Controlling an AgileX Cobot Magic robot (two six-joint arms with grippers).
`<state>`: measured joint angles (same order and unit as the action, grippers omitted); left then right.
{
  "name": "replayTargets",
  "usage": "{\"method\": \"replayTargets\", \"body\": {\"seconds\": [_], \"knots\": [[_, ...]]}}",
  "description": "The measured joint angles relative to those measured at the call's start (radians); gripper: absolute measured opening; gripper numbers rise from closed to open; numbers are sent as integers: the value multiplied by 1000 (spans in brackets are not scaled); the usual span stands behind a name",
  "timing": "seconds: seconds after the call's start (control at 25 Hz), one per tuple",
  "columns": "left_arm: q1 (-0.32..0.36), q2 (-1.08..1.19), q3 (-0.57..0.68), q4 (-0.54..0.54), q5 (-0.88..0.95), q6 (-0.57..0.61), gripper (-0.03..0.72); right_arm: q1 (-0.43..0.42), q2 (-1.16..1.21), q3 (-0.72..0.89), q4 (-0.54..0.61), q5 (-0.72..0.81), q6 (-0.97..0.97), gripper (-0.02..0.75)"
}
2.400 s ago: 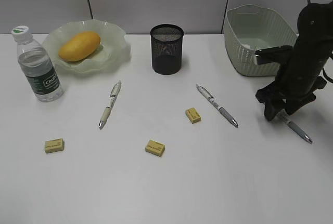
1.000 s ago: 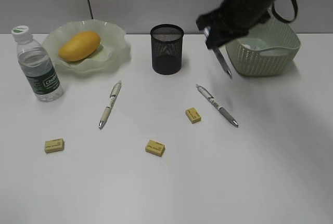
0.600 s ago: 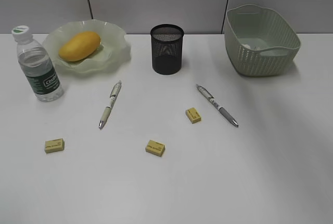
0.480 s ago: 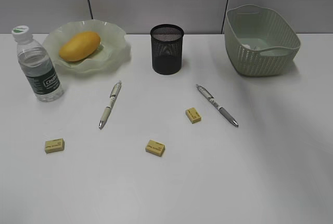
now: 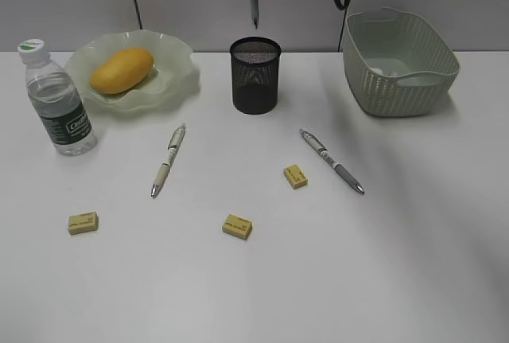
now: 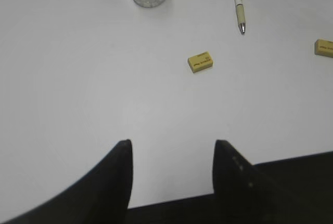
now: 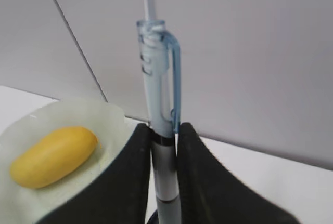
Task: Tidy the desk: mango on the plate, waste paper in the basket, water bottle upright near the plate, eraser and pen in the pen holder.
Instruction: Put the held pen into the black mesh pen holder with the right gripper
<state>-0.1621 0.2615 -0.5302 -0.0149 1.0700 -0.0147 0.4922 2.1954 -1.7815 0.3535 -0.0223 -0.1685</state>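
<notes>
My right claw [image 7: 165, 146] is pinched on a pen [image 5: 254, 5], long axis vertical, tip down, hanging directly above the pen holder [image 5: 255, 75], tip just over the rim and roughly centred on the mouth. My call: the next move is a straight drop, so what matters is holding the pen plumb over the opening. Pen has a pale clear barrel with a blue-tinted clip; wrist view shows the clip end sticking up past my fingers. Holder is a black mesh cup, upright; I can't see anything inside it. Left claw [image 6: 171, 151] is spread, holding nothing, high over the bench [image 5: 382, 263] well left of the holder. Around the holder: mango [image 5: 121, 70] on the plate [image 5: 179, 72] to its left, water bottle [image 5: 57, 104] further left, basket [image 5: 398, 60] to its right.
</notes>
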Motion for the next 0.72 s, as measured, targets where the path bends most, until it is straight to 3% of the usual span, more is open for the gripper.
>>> {"method": "replayTargets", "body": {"seconds": [0.52, 0.6, 0.72], "knots": [[0, 0, 0, 0, 0, 0, 376, 0, 138, 0, -9, 32, -1, 134], [0, 0, 0, 0, 0, 0, 376, 1, 138, 0, -9, 34, -1, 188], [0, 0, 0, 0, 0, 0, 376, 1, 138, 0, -9, 35, -1, 354]]}}
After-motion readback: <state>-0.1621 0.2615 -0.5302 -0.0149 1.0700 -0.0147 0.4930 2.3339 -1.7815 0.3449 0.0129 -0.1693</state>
